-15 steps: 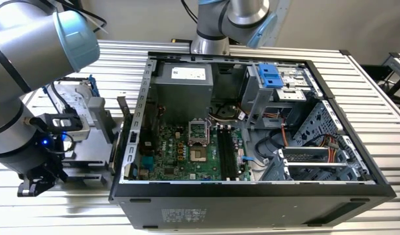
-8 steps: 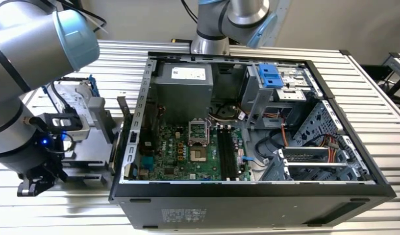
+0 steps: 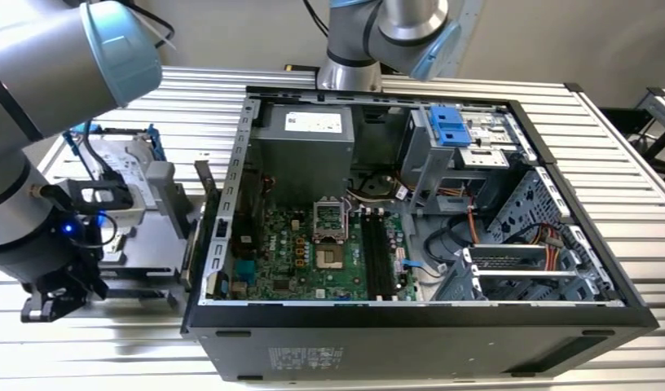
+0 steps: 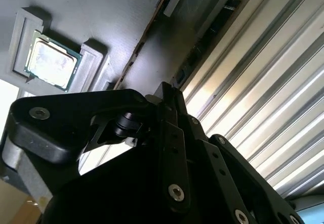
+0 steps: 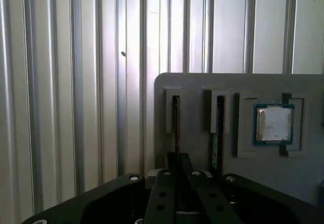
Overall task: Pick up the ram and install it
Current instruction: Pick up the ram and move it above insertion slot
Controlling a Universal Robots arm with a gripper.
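At the exterior view's left, outside the open case [image 3: 420, 319], the claw [image 3: 55, 303] hangs low over the surface [image 3: 115, 358]. In the first wrist view it lines up with the ram [image 5: 175, 125], which stands on edge in a slot of a grey holder [image 5: 202, 84]. A second stick [image 5: 218, 133] stands in the next slot, with a processor [image 5: 274, 124] beyond it. The claw is clamped on the ram. The board's black memory slots [image 3: 378, 252] sit well apart from the ram, inside the case.

Judgement: the pick-up step is in hand and installation has not begun. Lifting calls for a square grip and a straight pull, clear of the neighbouring stick.
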